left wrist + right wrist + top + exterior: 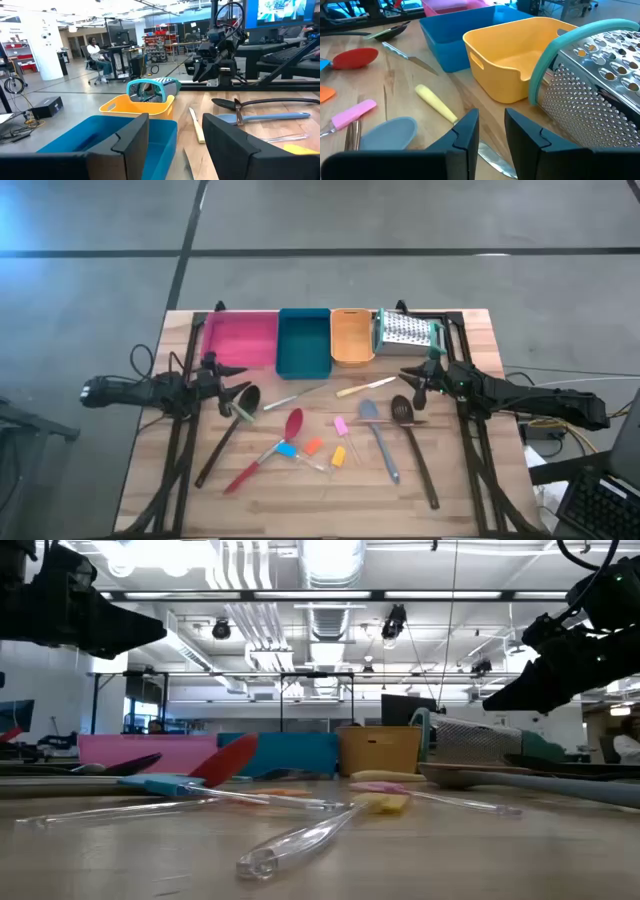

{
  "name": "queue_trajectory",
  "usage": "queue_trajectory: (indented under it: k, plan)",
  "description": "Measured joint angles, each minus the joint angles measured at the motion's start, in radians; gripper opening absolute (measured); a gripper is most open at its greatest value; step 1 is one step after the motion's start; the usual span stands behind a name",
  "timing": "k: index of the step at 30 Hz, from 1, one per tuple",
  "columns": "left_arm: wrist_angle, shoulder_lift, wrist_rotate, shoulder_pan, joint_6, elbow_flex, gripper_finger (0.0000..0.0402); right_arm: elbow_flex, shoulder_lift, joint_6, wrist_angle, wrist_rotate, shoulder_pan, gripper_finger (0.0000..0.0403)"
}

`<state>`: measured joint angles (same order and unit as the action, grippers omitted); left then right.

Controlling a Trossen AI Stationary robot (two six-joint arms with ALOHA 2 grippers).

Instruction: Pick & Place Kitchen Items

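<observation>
**Op A:** While my left gripper (243, 373) hangs over the table's left side with its jaws parted and nothing between them, what do you see under it?

**Op B:** I see the ladle (228, 430) just below it, bowl by the fingertips and handle running toward the near left corner. Its wrist view looks past the open fingers (125, 142) onto the teal tray (303, 342). What about my right gripper (410, 374)?

**Op A:** I have it above the right side, jaws a narrow gap apart, holding nothing. Through that gap I see the yellow-handled knife (436, 102) lying on the wood, with the blade passing under the fingers (462, 131). Beside it stand the orange tray (520, 57) and the grater (592, 85), which touches the tray's side.

**Op B:** And the items?

**Op A:** All on the table, none in a tray. I count the turner (414, 448) and spatula (378, 438) side by side on the right, heads toward the trays. The red spoon (268, 448) lies mid-table, angled, near the blue (286, 449), orange (313, 446), pink (341, 426) and yellow (339, 456) pieces. A second knife (296, 397) lies between the ladle bowl and the teal tray.

**Op B:** I see the pink tray (240, 340) at the far left of the row, touching the teal one.
</observation>
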<state>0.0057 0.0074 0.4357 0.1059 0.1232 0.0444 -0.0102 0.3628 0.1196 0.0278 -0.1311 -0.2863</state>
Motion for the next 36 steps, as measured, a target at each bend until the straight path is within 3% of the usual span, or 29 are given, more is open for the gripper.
queue_trajectory:
  k: [17,28,32,36]
  plan:
    - [0.0,0.0,0.0,0.0,0.0,0.0,0.0191,0.0,0.0,0.0,0.0,0.0,0.0,0.0068]
    - [0.0,0.0,0.0,0.0,0.0,0.0,0.0191,0.0,0.0,-0.004,0.0,-0.001,0.0,0.0085]
    - [0.0,0.0,0.0,0.0,0.0,0.0,0.0191,0.0,0.0,-0.115,0.013,-0.086,-0.003,0.009]
    - [0.0,0.0,0.0,0.0,0.0,0.0,0.0191,0.0,0.0,-0.216,0.013,-0.097,-0.003,0.009]
